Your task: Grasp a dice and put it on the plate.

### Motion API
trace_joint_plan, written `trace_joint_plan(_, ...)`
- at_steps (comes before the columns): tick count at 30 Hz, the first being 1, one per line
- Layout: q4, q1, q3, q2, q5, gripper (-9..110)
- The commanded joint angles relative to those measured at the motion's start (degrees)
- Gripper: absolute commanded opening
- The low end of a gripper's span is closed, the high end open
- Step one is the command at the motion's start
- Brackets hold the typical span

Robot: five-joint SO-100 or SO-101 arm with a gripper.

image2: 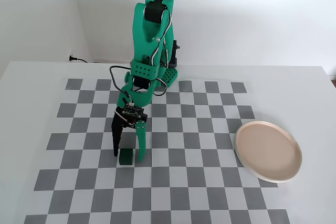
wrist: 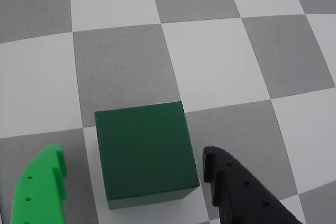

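Observation:
The dice (wrist: 143, 150) is a small dark green cube resting on the checkered board. In the fixed view the dice (image2: 126, 157) sits at the board's front left. My gripper (wrist: 134, 165) is open and lowered around it, with the green finger (wrist: 42, 192) on the left and the black finger (wrist: 236, 190) on the right, a gap on each side. In the fixed view the gripper (image2: 128, 154) straddles the cube, tips near the board. The plate (image2: 268, 150) is pale pinkish-beige with a cream rim, lying empty at the right edge of the board, far from the gripper.
The grey and white checkered board (image2: 199, 129) covers the white table. The green arm's base (image2: 157, 72) stands at the back centre with a black cable beside it. White walls close the back and left.

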Motion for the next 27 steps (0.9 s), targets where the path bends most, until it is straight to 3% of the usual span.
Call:
trace_joint_plan(1,-3.96,0.0,-3.52,-1.23,-0.79,22)
trace_joint_plan(9,-4.83,0.09,-3.43,-2.37,-0.97,15)
trace_joint_plan(13,-4.13,0.09,-3.43,-1.93,-0.97,-3)
trace_joint_plan(18,-2.11,-0.09,-3.25,0.35,-0.44,-4)
trace_joint_plan(27,24.52,-7.73,-2.9,30.15,3.08,-4)
